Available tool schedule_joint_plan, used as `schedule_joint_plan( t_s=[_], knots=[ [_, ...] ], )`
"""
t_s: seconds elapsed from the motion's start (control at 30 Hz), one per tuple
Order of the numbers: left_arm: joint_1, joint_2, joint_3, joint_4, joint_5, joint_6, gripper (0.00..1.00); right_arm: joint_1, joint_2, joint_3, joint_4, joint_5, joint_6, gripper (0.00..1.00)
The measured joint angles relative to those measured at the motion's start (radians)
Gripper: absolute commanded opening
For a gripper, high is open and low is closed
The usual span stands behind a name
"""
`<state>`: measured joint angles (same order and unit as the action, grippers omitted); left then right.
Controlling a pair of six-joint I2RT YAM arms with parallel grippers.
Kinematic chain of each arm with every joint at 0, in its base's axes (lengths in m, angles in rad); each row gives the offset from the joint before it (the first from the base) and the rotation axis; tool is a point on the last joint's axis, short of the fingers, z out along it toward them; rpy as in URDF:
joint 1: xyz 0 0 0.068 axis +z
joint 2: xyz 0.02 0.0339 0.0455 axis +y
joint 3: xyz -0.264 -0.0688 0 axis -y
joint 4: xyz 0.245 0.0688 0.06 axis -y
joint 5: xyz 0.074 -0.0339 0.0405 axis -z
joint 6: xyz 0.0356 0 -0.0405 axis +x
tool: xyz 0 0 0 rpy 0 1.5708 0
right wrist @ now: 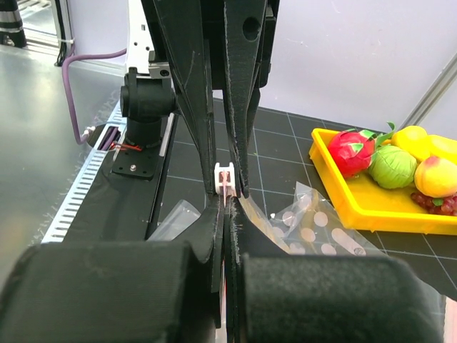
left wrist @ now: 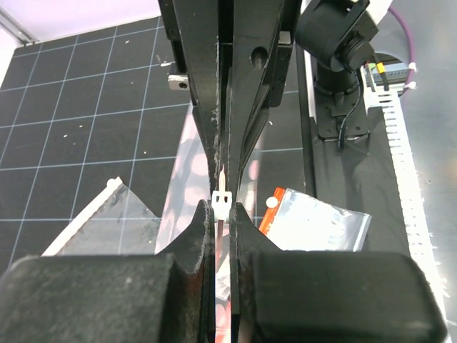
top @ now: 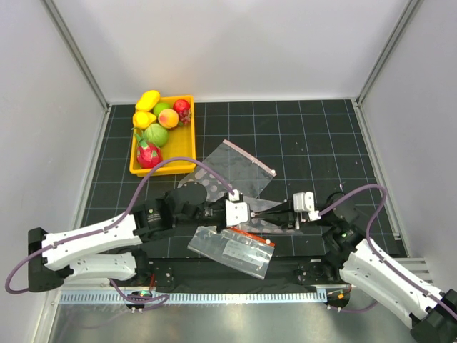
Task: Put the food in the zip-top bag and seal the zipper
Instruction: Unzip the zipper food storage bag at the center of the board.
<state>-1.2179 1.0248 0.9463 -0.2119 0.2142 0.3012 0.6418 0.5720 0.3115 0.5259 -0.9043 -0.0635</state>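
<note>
The food point(top: 161, 121) is a heap of glossy toy fruits in a yellow tray point(top: 166, 168) at the back left, also in the right wrist view point(right wrist: 393, 164). A plain clear zip-top bag point(top: 239, 170) with a thin pink-red edge point(top: 250, 156) lies flat behind the grippers. My left gripper point(top: 248, 212) and right gripper point(top: 284, 209) meet tip to tip, both shut on a thin pink strip of clear plastic held edge-on. A small white piece point(left wrist: 221, 202) sits on that strip at the left fingertips, also seen from the right wrist point(right wrist: 226, 179). Which bag the strip belongs to I cannot tell.
A clear sheet with round bubbles point(top: 207, 187) lies beside the left wrist and shows again point(right wrist: 321, 232). A clear printed bag with a bold red band point(top: 228, 249) lies in front of the grippers, near the arm bases. White walls stand on three sides.
</note>
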Motion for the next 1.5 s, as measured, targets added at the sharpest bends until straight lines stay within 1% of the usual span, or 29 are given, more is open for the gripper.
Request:
schedule_joint_plan(
  t_s=[0.27,0.43,0.6,0.83,1.0,1.17,1.5],
  knots=[
    [0.002,-0.011,0.000,-0.008,0.010,-0.014,0.00,0.026,0.015,0.031,-0.061,0.014,-0.059,0.01],
    [0.002,-0.011,0.000,-0.004,-0.001,-0.013,0.00,0.031,-0.013,0.031,-0.087,0.049,-0.071,0.01],
    [-0.004,-0.005,0.004,0.011,-0.053,-0.018,0.00,0.033,-0.082,0.027,-0.116,0.115,-0.074,0.01],
    [-0.002,0.034,0.020,-0.001,-0.133,-0.029,0.00,0.033,-0.196,-0.015,-0.154,0.264,-0.073,0.01],
    [0.009,0.031,0.020,-0.010,-0.162,-0.034,0.00,0.036,-0.336,-0.045,-0.162,0.434,-0.074,0.01],
    [0.011,0.029,0.020,-0.008,-0.177,-0.037,0.00,0.039,-0.435,-0.071,-0.194,0.620,-0.074,0.01],
    [0.016,0.061,0.020,-0.026,-0.200,-0.043,0.00,0.042,-0.534,-0.080,-0.302,1.126,-0.067,0.01]
  ],
)
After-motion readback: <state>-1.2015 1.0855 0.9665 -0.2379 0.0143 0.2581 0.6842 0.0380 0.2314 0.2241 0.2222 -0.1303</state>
